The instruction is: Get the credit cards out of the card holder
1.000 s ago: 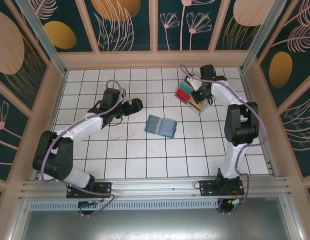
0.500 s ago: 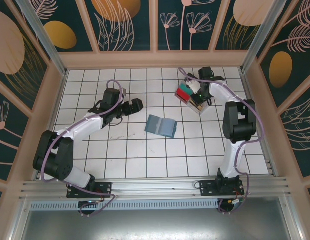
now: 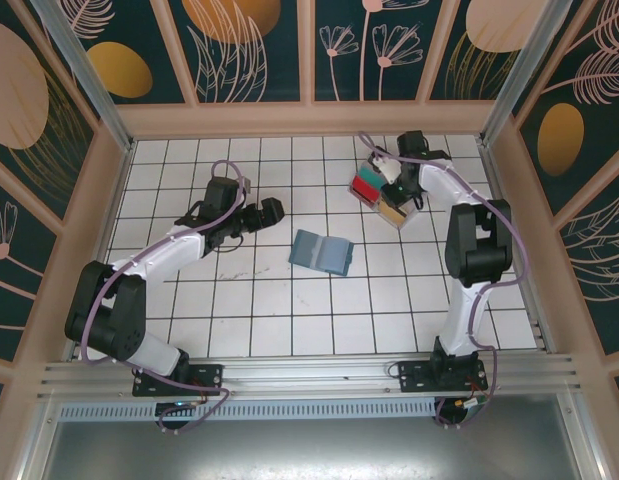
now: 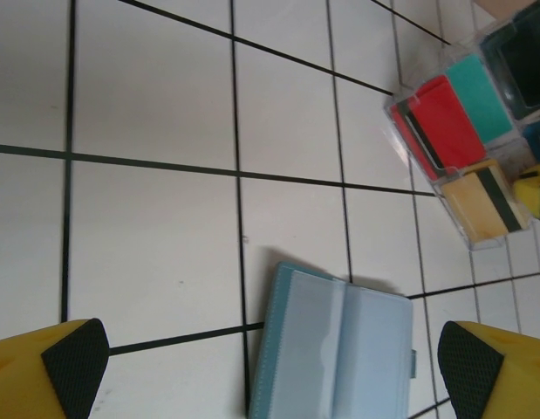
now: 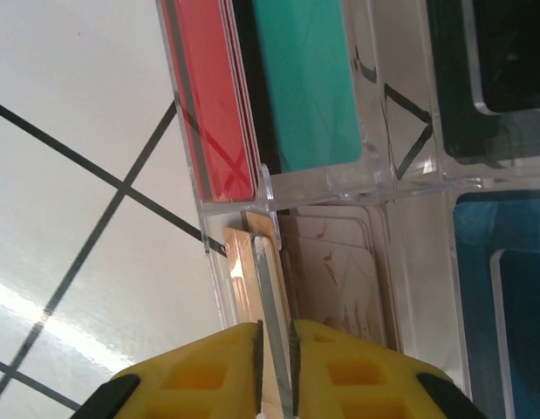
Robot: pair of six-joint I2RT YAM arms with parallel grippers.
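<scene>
Right gripper [image 5: 274, 349] eased around credit card [image 5: 270, 279] in tray [image 5: 215, 271], hold unclear, left gripper [image 4: 270, 371] still wide open, empty

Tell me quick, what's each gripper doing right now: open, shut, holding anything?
Left gripper: open wide, empty, near the card holder.
Right gripper: jaws narrow around a card on edge in the clear tray; grip cannot be told.

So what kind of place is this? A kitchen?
Probably a robot practice booth, not a kitchen. Two white jointed robot arms stand at a white tiled table with black grid lines, boxed in by dark teal wall panels painted with leaves.
</scene>
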